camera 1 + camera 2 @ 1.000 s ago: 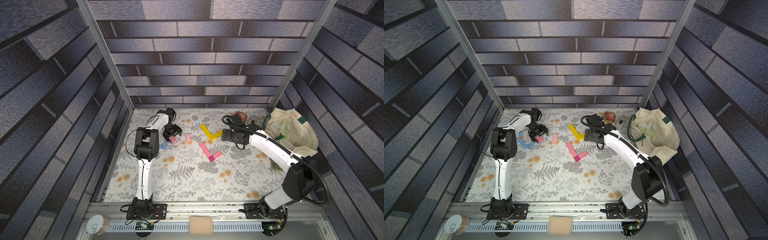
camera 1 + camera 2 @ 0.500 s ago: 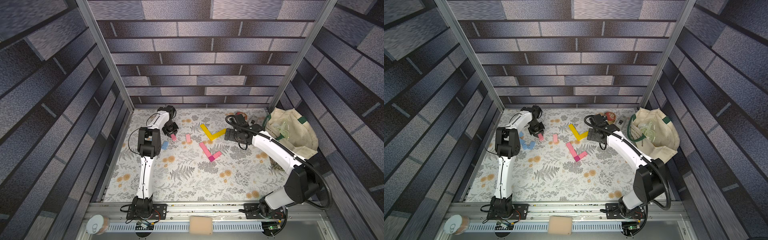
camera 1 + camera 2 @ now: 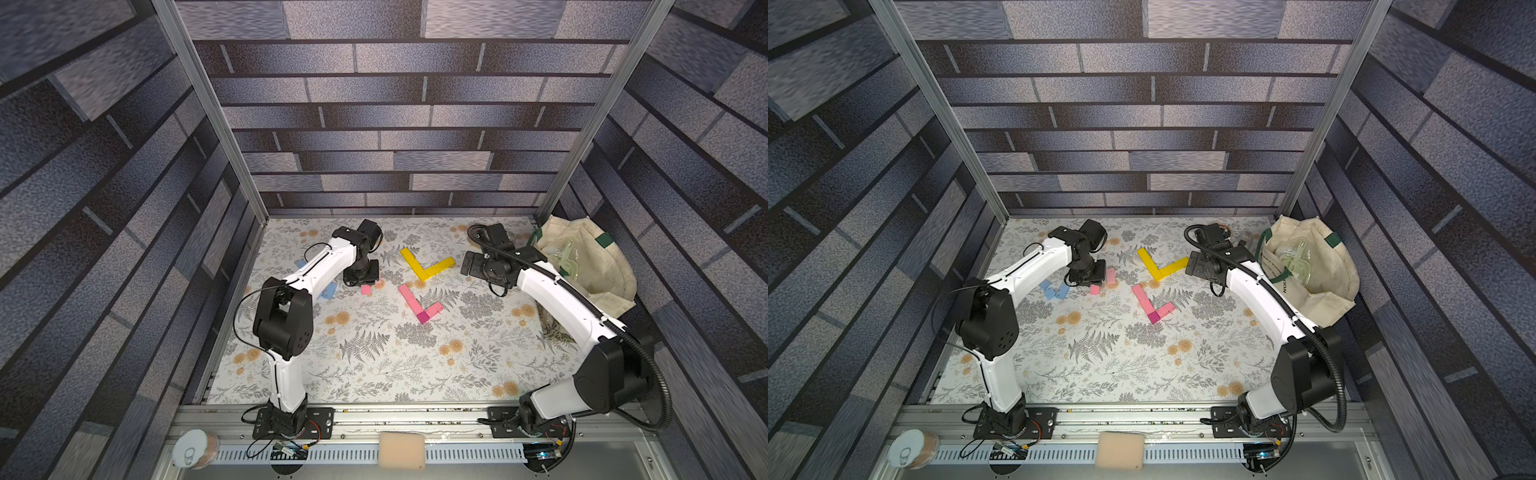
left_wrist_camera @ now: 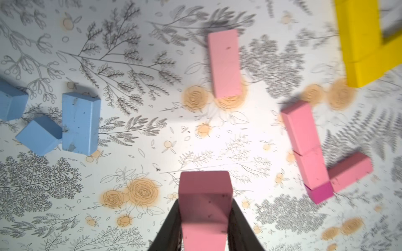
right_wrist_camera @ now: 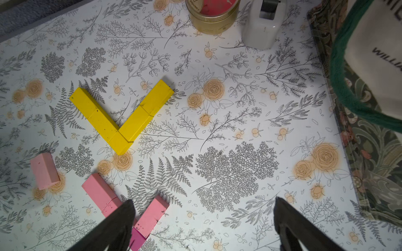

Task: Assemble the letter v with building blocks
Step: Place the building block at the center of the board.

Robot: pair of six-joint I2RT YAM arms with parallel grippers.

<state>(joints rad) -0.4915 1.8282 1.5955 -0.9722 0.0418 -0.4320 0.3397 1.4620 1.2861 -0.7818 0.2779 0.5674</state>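
My left gripper [image 4: 205, 202] is shut on a light pink block [image 4: 204, 206], its dark fingers pressed against both long sides. In both top views this block [image 3: 365, 289] [image 3: 1095, 289] shows just below the left gripper [image 3: 360, 275]. A loose pink block [image 4: 225, 65] lies close by. Pink blocks with a magenta cube at the corner form a V [image 3: 417, 301] [image 4: 313, 156] mid-table. A yellow V [image 3: 426, 266] [image 5: 121, 115] lies behind it. Four blue blocks [image 3: 1054, 291] [image 4: 79, 123] lie at the left. My right gripper [image 5: 203, 201] hangs open and empty beside the yellow V.
A red-and-gold tin [image 5: 212, 15] and a white tape dispenser [image 5: 263, 24] stand at the back right. A canvas bag [image 3: 582, 262] with green handles fills the right side on a dark patterned mat [image 5: 369, 152]. A sponge [image 3: 401, 450] and a can [image 3: 195, 449] sit on the front rail.
My left gripper shut on the pink block and carried it a little toward the pink V. The right gripper drew back slightly to the right, still open.
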